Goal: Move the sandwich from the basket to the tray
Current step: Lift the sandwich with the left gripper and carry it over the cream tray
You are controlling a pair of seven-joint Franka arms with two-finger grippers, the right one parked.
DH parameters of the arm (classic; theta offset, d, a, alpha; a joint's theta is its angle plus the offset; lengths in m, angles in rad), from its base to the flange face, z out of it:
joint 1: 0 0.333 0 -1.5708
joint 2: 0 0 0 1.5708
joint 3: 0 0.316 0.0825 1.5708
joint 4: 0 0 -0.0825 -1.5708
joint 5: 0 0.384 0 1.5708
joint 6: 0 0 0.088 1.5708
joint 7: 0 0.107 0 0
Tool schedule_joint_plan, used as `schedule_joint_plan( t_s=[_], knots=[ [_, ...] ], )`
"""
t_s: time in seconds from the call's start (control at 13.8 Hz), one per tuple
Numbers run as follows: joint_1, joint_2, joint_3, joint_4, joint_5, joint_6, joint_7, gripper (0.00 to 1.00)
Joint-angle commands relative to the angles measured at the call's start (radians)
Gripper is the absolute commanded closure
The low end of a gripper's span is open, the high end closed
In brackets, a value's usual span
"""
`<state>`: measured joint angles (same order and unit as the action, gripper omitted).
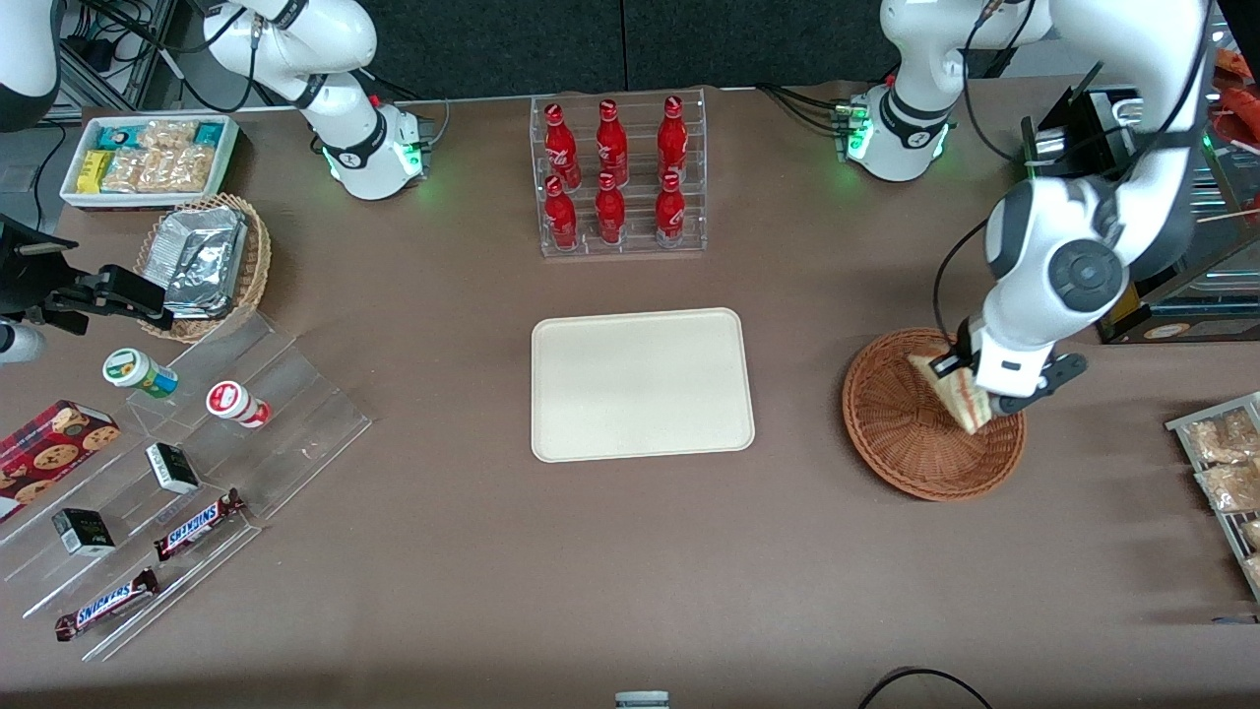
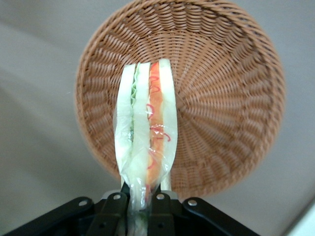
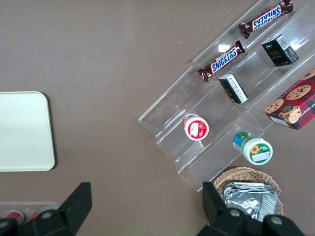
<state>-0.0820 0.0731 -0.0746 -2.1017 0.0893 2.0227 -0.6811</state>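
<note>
**Sandwich held over the wicker basket**

Item 1: the sandwich (image 2: 146, 132), a narrow wedge of pale, soft-looking bread in clear film wrap, with a red-orange layer and a thin green layer showing along its cut edge. We see the gripper (image 2: 142, 201) closed on its upper end, 1 black finger on each flat side, the fingers only as far apart as the wedge is thick. In the front view the sandwich (image 1: 953, 391) sits tilted in the gripper (image 1: 975, 394) above the basket, and we cannot tell whether its tip touches the weave.

Item 2: the basket (image 1: 911, 433), round and shallow, reddish-brown wicker woven in tight rings around a central hub. We see nothing else inside it (image 2: 221, 88). It lies toward the working arm's end of the table.

Item 3: the tray (image 1: 642, 384), a flat, matte, cream-beige rectangle with rounded corners and a low rim, holding nothing, well apart from the basket at mid-table.

Item 4: a clear acrylic rack (image 1: 620, 177), farther from the front camera than the tray, holding 6 glossy red bottles in 2 rows of 3.

Item 5: a lighter tan wicker basket (image 1: 251, 266) toward the parked arm's end, holding crinkled silver foil packets.

All items but the sandwich rest on a plain brown table (image 1: 630, 571).
</note>
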Motion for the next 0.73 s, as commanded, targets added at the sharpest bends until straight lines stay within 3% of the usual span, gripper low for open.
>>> schedule_joint_plan(
  t_s=[0.0,0.44,0.65],
  knots=[
    [-0.018,-0.029,-0.114,0.07,0.003,-0.116,-0.024,1.0],
    [-0.019,0.06,-0.373,0.213,-0.02,-0.18,-0.121,1.0],
    [-0.057,0.169,-0.432,0.31,-0.02,-0.177,-0.161,1.0]
  ],
)
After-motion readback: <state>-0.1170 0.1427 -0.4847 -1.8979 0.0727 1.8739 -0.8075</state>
